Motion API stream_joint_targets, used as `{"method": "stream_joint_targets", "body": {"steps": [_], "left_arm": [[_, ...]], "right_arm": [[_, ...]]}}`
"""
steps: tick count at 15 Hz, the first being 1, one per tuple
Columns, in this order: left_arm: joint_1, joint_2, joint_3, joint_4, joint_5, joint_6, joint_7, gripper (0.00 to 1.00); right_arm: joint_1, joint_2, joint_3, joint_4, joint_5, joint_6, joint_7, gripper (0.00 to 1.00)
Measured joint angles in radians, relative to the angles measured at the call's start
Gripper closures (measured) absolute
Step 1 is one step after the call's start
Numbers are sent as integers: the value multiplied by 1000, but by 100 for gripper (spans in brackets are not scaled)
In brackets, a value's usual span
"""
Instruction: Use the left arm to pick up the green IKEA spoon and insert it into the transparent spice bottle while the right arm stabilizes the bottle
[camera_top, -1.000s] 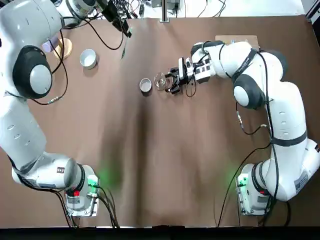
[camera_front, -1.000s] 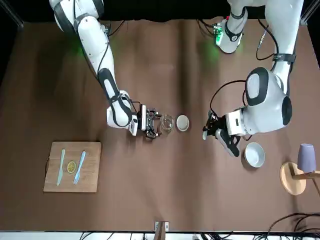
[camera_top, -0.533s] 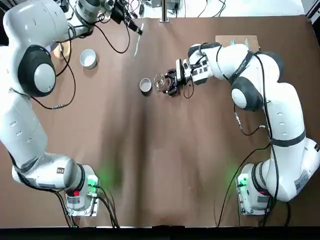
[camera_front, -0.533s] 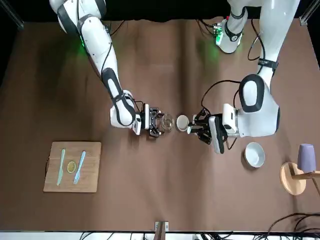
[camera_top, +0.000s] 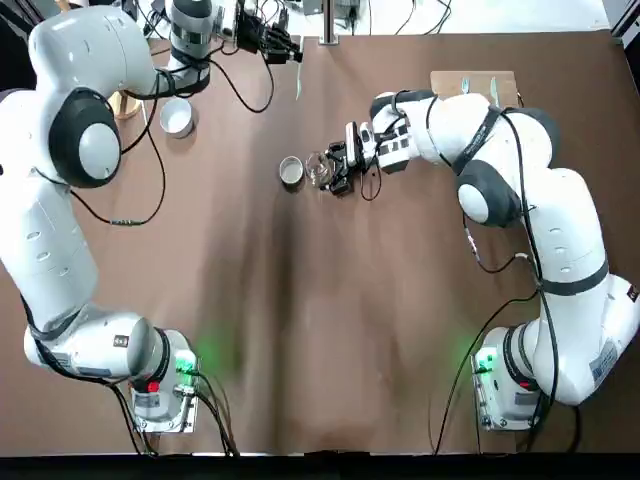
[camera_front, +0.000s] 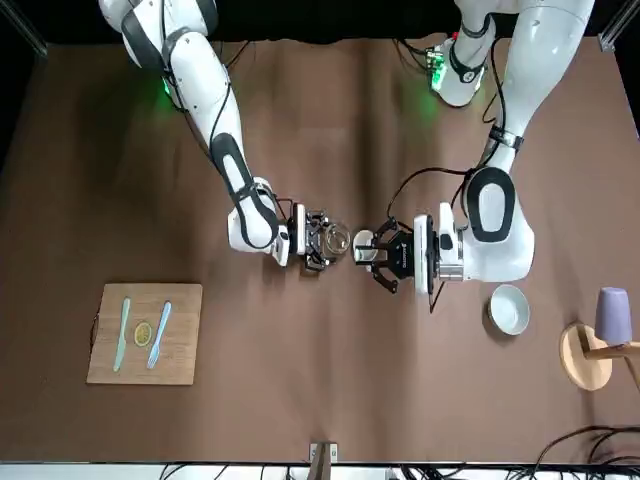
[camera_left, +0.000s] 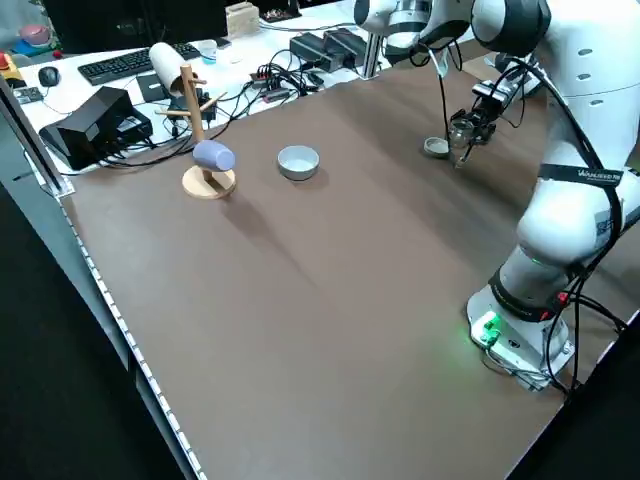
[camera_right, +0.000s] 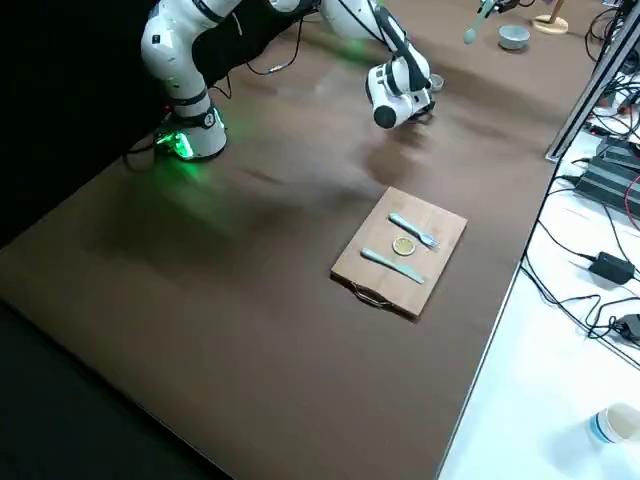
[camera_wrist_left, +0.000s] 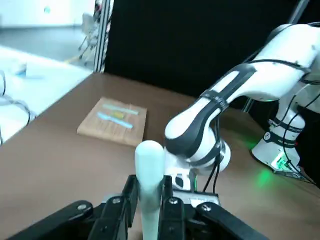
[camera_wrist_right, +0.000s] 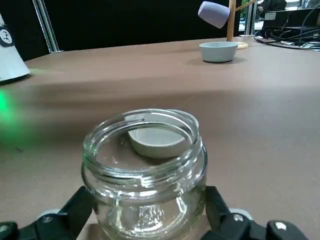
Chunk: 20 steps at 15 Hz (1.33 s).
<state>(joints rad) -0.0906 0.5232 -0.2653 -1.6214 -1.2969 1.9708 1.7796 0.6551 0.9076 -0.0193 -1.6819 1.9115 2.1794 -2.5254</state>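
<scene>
Since a second ago the left pincer (camera_front: 385, 260) has swung in from beside the white bowl (camera_front: 509, 308) toward the middle of the counter (camera_top: 330, 330); in the front view it now sits right by the small metal cup (camera_front: 363, 247). The right pincer (camera_top: 335, 170) has barely shifted, holding the same spot.

Left pincer is clamped on the green IKEA spoon (camera_wrist_left: 149, 187); the left wrist view shows the pale handle standing up between the fingers (camera_wrist_left: 172, 214). In the top view the spoon (camera_top: 298, 80) appears well up over the far part of the counter, raised off the surface, not yet at the jar.

The transparent spice bottle (camera_wrist_right: 145, 175) stands upright on the counter, mouth open. Right pincer grips it: black fingers (camera_wrist_right: 72, 212) press against both sides of the glass. The metal cup (camera_wrist_right: 160, 136) shows just behind the bottle through the glass; in the top view the cup (camera_top: 291, 171) is just beside the bottle (camera_top: 318, 167), on the side away from the right pincer.

A wooden board (camera_front: 146, 334) lies at the robot's right far corner with a pale blue fork (camera_front: 159, 335) and a pale blue knife (camera_front: 121, 334) on it. A mug stand (camera_front: 597, 352) with a lilac mug sits past the white bowl.
</scene>
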Motion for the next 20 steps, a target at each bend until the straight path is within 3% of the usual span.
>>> {"method": "stream_joint_targets", "body": {"steps": [8,16,20], "left_arm": [[13,105,-9,-26,-127,-248,346,77],[14,138,-13,-166,-141,-334,522,77],[15,153,-12,-194,-141,-334,590,77]], "right_arm": [[11,16,0,13,55,0,0,0],[11,16,0,13,55,0,0,0],[11,16,0,13,55,0,0,0]]}}
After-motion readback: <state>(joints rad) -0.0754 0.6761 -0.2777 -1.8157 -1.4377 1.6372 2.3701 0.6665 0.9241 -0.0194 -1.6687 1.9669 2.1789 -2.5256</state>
